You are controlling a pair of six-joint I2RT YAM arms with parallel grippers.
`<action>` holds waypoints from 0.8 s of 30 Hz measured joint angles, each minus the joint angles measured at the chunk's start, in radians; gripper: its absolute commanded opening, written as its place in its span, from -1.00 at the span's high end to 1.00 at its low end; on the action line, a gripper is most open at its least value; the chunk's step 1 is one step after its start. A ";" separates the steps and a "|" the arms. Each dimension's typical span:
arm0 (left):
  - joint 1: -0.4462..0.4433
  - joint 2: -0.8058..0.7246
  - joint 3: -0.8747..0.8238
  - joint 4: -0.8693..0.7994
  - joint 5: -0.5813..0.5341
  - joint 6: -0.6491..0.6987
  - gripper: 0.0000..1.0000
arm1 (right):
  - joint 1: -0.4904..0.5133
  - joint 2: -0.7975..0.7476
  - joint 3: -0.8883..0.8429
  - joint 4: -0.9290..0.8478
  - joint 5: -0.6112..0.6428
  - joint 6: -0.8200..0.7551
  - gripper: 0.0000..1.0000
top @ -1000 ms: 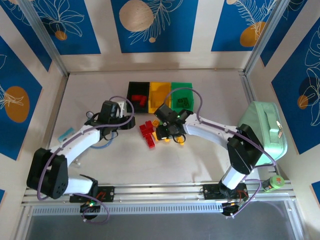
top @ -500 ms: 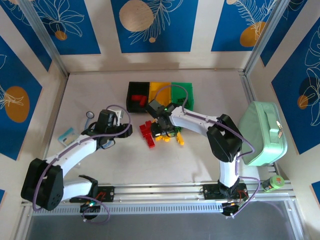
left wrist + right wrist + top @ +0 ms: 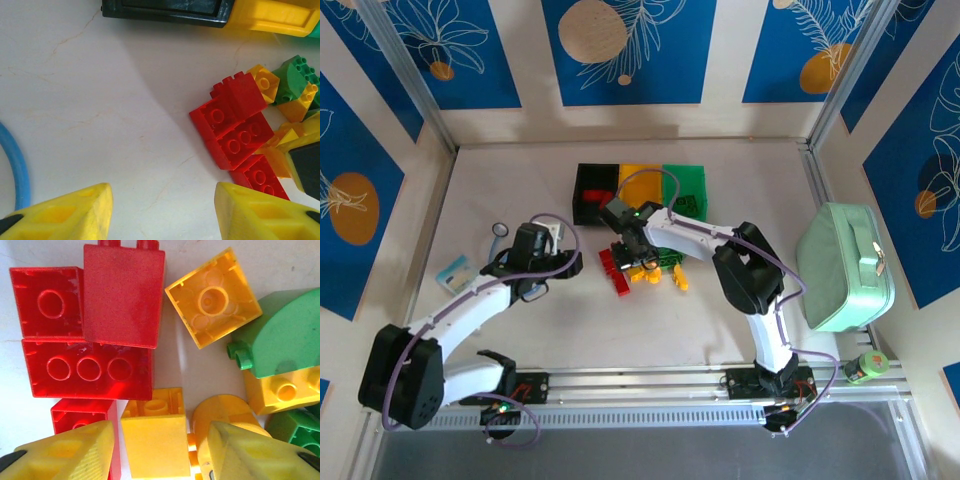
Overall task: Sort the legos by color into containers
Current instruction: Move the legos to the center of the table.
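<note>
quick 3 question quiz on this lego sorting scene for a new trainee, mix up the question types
1. True or false: the left gripper is gripping something.
2. What colour is the brick lying between the open right gripper's fingers in its wrist view? A red, B yellow, C green.
3. Fill in: from the left in the top view, the bins run black, yellow, ____.
Key: 1 false; 2 B; 3 green.
</note>
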 measured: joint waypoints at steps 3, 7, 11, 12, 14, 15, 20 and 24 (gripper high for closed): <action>0.000 -0.014 -0.006 0.000 -0.002 -0.003 -0.11 | 0.001 0.001 0.006 0.000 -0.004 0.000 -0.04; 0.000 -0.031 -0.008 -0.001 -0.008 -0.007 -0.10 | 0.009 0.013 0.019 -0.003 -0.003 0.000 -0.04; 0.000 -0.037 -0.008 -0.001 -0.012 -0.007 -0.11 | 0.022 0.029 0.033 -0.007 -0.003 0.000 -0.04; 0.000 -0.038 -0.008 -0.001 -0.012 -0.007 -0.11 | 0.024 0.034 0.034 -0.009 -0.003 0.000 -0.04; 0.000 -0.038 -0.008 -0.001 -0.015 -0.008 -0.10 | 0.029 0.037 0.039 -0.018 0.001 0.002 -0.04; 0.000 -0.038 -0.008 -0.001 -0.015 -0.011 -0.10 | 0.031 0.037 0.039 -0.024 0.003 0.004 -0.04; 0.000 -0.039 -0.017 0.000 -0.019 -0.015 -0.10 | 0.048 0.039 0.039 -0.057 0.019 0.019 -0.01; 0.000 -0.040 -0.031 0.000 -0.019 -0.015 -0.10 | 0.059 0.039 0.019 -0.065 0.032 0.040 0.03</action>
